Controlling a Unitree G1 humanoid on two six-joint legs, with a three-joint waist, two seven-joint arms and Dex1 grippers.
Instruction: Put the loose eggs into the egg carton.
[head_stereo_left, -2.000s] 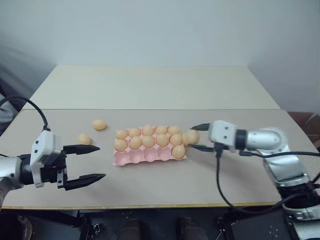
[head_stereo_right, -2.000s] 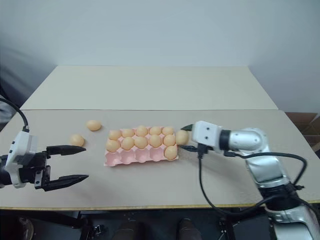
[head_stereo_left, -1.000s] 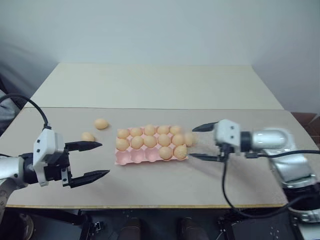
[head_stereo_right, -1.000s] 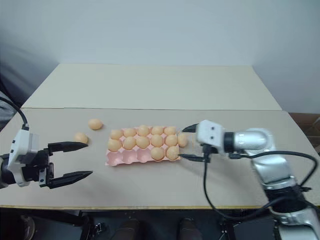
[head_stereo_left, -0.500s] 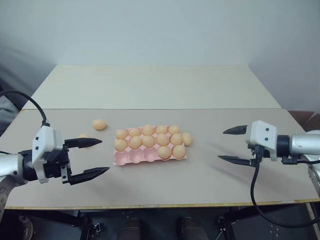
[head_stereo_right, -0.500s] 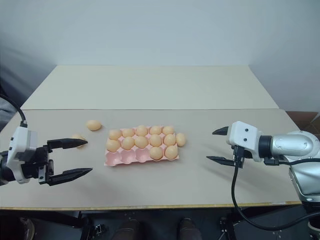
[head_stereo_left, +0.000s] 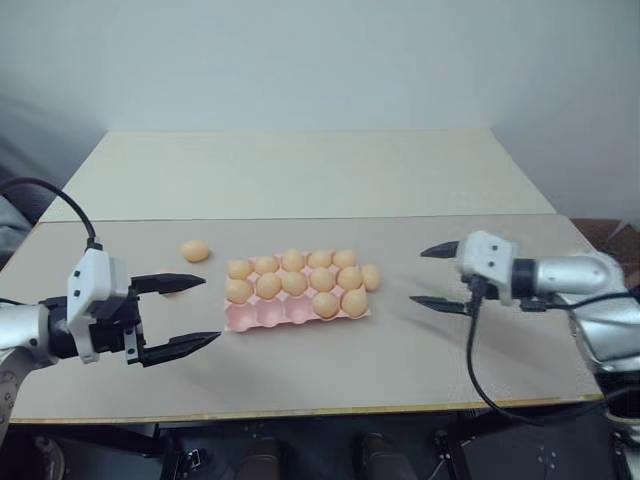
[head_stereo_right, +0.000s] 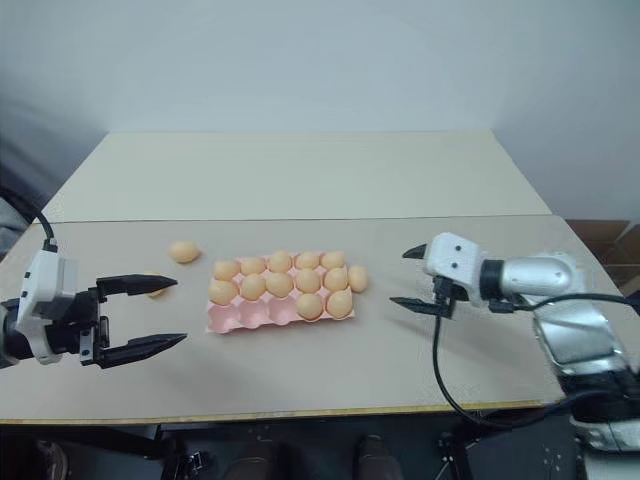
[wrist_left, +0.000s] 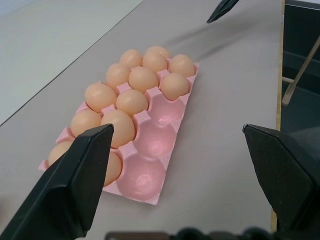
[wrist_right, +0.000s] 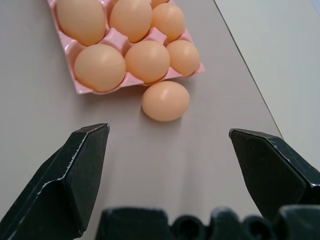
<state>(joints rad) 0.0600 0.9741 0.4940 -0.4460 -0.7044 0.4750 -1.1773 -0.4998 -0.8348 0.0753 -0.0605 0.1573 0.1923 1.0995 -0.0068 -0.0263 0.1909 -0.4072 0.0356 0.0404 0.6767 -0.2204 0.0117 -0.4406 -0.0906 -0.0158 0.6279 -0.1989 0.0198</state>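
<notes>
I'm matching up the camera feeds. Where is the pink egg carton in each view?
Left eye view: egg carton mid-table, slightly left of centre.
Right eye view: same spot, further left of centre.
Left wrist view: ahead of the left gripper, between its open jaws, empty cups nearest.
Right wrist view: ahead of the right gripper, just past a loose egg.
Shared landmark: that loose egg beside the carton's right end.

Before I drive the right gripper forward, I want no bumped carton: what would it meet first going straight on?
Probably the loose egg on the table beside the egg carton, centred between the right gripper's open fingers; the carton lies just beyond. Depth is uncertain.
</notes>
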